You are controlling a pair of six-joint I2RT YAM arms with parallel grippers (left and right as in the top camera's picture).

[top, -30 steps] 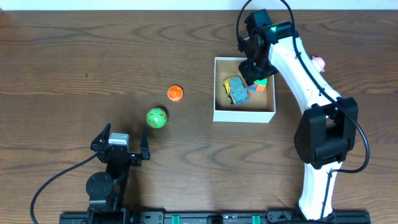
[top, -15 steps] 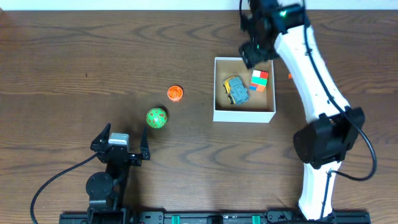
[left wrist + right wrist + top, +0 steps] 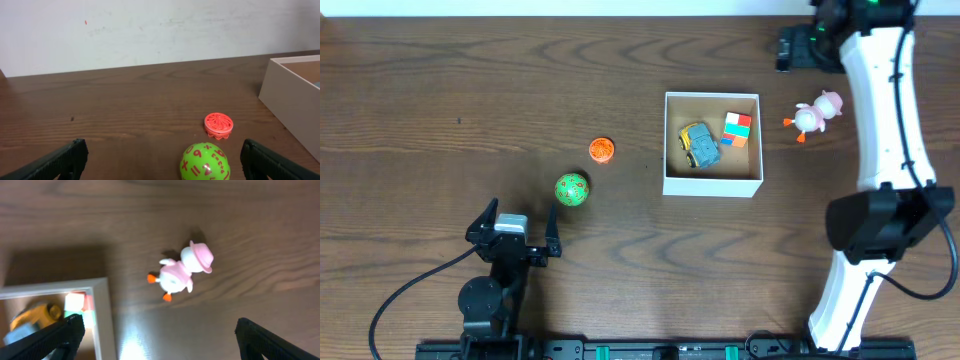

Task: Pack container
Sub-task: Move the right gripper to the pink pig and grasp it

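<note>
Overhead: container (image 3: 712,186) lies mouth-up, square with the table (image 3: 470,80); left fingers (image 3: 60,161), right fingers (image 3: 50,336) spread.

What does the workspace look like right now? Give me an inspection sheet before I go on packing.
Surface: dark wooden table, no spills seen.
Job's things: container upright, holding a yellow and blue toy car and a colour cube.
Clutter: outside the container, orange disc, green ball, pink duck toy.
Grippers: left gripper open, empty, facing the ball; right gripper open, empty, near the duck toy but apart from it.
Cables: black cable by the left arm's base; another along the right arm.
Surroundings: white wall behind the table.
</note>
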